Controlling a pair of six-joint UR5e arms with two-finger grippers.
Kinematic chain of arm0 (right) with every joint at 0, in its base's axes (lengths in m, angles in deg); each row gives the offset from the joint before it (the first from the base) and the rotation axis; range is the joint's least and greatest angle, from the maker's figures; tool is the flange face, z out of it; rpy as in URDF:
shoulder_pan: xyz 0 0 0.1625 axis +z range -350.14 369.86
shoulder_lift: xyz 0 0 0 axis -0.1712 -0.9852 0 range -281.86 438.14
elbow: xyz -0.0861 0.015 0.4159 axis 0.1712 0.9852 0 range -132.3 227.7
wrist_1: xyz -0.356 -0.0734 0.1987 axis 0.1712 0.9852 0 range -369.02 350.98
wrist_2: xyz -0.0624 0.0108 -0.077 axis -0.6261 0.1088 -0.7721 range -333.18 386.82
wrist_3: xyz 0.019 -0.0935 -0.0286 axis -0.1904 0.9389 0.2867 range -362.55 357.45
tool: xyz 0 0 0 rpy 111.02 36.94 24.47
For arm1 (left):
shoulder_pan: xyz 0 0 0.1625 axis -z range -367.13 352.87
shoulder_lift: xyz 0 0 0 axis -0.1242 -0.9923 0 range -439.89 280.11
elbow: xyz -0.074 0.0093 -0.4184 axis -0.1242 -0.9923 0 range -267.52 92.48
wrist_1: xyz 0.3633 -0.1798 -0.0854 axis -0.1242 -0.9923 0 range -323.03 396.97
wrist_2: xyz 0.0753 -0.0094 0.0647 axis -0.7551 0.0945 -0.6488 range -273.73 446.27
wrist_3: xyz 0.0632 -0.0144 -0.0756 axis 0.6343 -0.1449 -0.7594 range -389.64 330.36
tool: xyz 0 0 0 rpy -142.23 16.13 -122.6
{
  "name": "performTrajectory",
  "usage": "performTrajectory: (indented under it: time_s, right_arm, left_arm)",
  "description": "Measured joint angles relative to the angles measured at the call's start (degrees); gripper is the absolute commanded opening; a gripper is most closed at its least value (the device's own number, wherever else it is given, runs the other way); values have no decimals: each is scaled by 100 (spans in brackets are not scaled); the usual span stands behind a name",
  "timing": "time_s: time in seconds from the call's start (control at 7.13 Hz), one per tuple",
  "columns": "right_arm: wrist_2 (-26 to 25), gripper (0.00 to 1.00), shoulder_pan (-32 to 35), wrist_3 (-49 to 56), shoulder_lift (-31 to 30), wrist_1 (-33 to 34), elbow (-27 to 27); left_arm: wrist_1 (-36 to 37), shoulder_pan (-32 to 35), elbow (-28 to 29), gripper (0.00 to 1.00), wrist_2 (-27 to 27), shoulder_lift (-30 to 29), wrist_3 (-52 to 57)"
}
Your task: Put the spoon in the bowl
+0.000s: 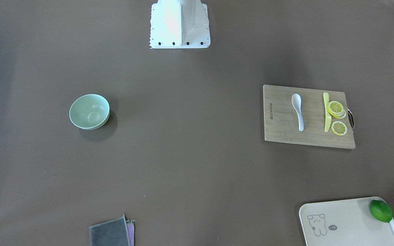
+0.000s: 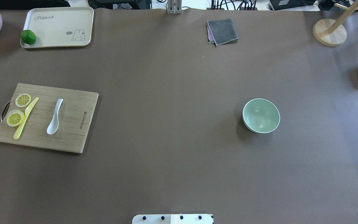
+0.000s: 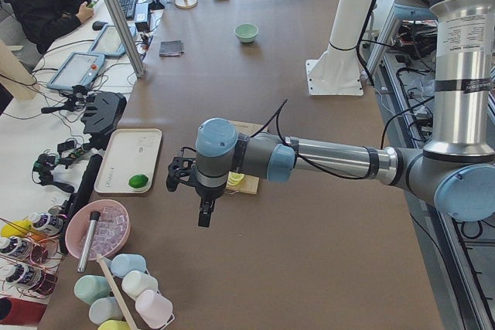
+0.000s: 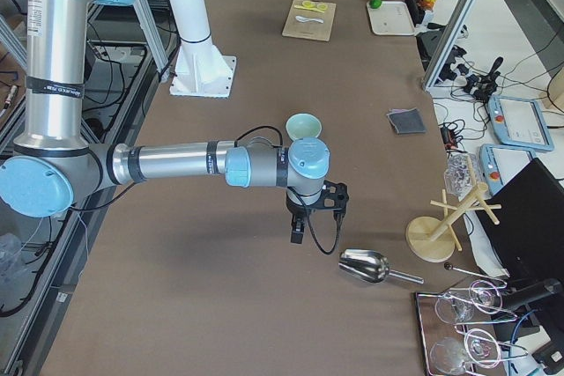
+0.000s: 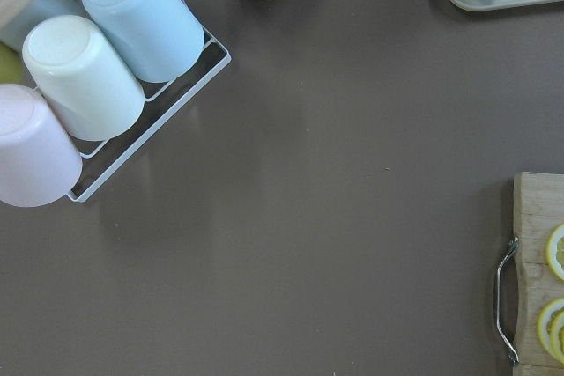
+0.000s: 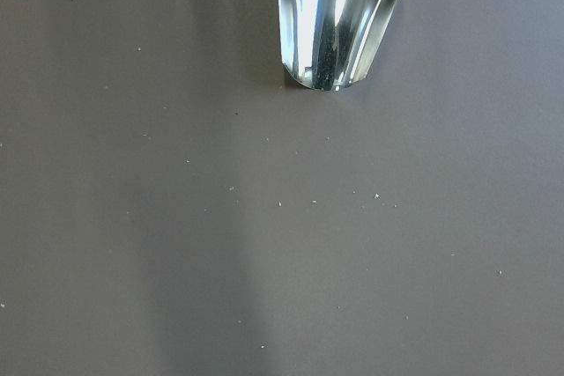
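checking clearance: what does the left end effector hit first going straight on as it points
Pointing down, the left end effector likely meets bare table first, between cup rack and cutting board.

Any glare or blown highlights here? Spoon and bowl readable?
Front-facing view: the robot base is blown out white; the spoon reads crisply on the cutting board; the bowl throws a soft shadow. Right wrist view: hard specular streaks on the metal scoop.

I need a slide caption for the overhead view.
White spoon on the cutting board, mint bowl empty across the table.
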Motion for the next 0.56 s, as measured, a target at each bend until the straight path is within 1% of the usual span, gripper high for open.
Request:
performTrajectory:
  time_s: [0.14,0.28,0.42,0.56]
  right_arm:
    - [8,100,-24,-5,75,-13,-108]
    - [52,100,-89,-5,246,-19,-232]
    - [167,100,-221,-14,488,-41,-308]
    - [292,100,-471,-172,799,-90,-359]
  left_arm:
    - [-12,-9,-68,98,58,-51,-8]
    - [-76,-30,-129,98,291,-147,-11]
    - [-277,-116,-149,98,619,-302,-19]
    - [-564,-329,-137,98,807,-485,-125]
